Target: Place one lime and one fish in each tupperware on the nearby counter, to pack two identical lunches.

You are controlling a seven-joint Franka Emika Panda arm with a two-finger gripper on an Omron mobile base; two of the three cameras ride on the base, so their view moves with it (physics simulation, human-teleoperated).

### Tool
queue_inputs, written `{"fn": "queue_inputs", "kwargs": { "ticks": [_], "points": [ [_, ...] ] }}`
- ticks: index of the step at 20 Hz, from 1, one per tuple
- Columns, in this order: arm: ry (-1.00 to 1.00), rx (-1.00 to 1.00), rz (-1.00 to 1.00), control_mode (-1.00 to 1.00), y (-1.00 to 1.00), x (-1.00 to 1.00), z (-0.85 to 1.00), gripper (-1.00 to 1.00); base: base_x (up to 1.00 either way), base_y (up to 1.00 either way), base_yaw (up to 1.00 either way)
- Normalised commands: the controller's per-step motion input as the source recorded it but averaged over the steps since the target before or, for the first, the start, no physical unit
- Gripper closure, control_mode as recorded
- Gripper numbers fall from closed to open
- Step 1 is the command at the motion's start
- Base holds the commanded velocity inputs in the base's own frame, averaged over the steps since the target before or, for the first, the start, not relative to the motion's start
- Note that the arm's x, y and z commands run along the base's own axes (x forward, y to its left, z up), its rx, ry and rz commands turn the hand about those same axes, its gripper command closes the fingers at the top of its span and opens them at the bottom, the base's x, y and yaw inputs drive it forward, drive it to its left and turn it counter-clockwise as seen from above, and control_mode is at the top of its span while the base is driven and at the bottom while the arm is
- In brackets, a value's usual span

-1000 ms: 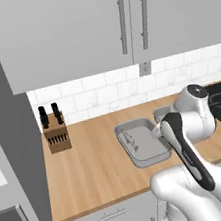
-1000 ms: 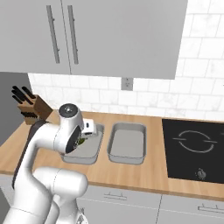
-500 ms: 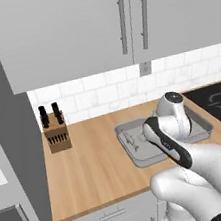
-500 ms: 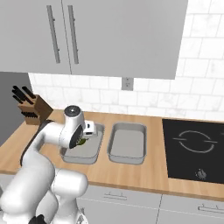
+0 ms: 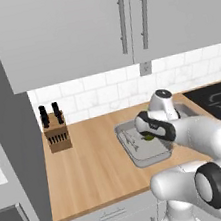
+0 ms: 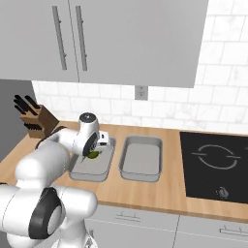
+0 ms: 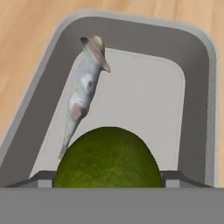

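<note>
A dark olive-green lime [image 7: 108, 157] is being shown against the pale grey floor of a darker-grey-walled tupperware [image 7: 197, 109]. A silvery-grey fish [image 7: 83, 94] — mottled, with a yellowish tail — is being seen beside it. The counter [image 5: 90, 161] is being rendered in light-brown wood grain — a second tupperware [image 6: 140, 157] in grey.

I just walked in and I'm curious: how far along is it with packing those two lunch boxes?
Roughly a third in. The left tupperware already holds a fish. The fingers are holding a lime over that same box, seemingly about to drop it in. The right tupperware looks empty, so it needs its fish and lime.
</note>
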Motion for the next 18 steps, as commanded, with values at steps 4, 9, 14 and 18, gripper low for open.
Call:
{"fn": "queue_inputs", "kwargs": {
  "ticks": [4,9,14,18],
  "points": [
    [0.0,0.0,0.0,-1.0,0.0,0.29,-0.48,1.0,0.0,0.0,0.0],
    [0.01,0.0,0.0,-1.0,0.0,0.22,-0.39,1.0,0.0,0.0,0.0],
    [0.02,0.0,0.0,-1.0,0.01,0.09,-0.16,-1.0,0.0,0.0,0.0],
    [0.0,0.0,0.0,-1.0,0.0,0.05,0.0,-1.0,0.0,0.0,0.0]
  ]
}}
